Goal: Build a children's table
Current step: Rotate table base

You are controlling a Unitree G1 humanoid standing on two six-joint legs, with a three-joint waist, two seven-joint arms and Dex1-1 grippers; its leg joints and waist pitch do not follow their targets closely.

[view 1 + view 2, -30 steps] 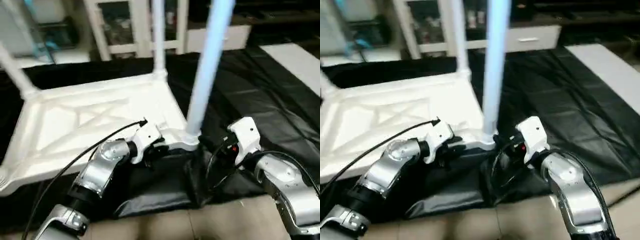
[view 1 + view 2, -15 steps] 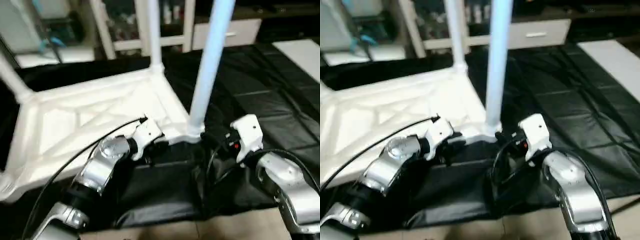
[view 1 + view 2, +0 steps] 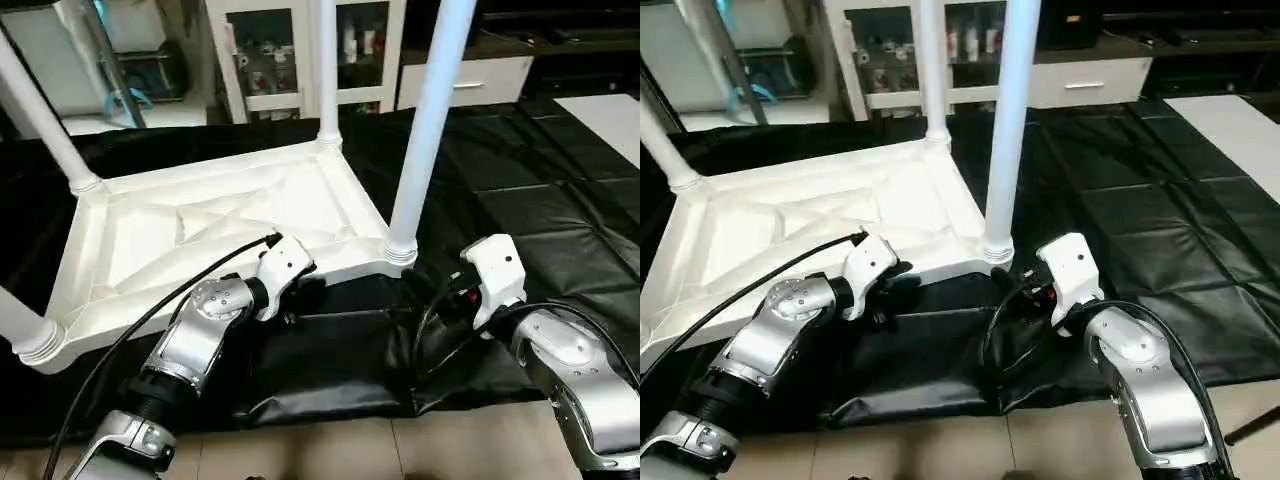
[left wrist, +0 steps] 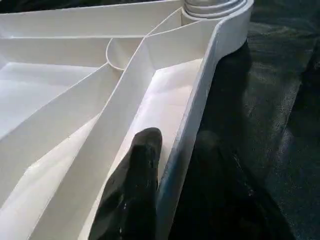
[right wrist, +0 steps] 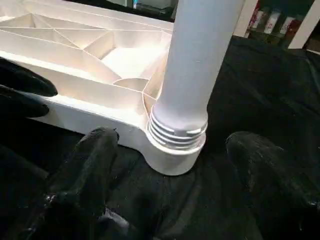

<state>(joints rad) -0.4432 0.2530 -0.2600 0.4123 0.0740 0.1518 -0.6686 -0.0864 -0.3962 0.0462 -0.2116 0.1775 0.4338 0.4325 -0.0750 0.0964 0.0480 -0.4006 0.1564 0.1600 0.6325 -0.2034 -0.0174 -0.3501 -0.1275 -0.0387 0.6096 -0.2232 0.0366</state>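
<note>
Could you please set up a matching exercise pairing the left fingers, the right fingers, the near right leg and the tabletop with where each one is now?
Things:
1. left fingers
2. right fingers
3. near right leg
4. tabletop

Places or states:
A. upright in a corner socket
B. lying underside up on the black cover
C. pinching the tabletop's near rim
D. spread apart, one on each side of a socket, not touching it

Pairs: 1-C, 2-D, 3-A, 4-B
</note>
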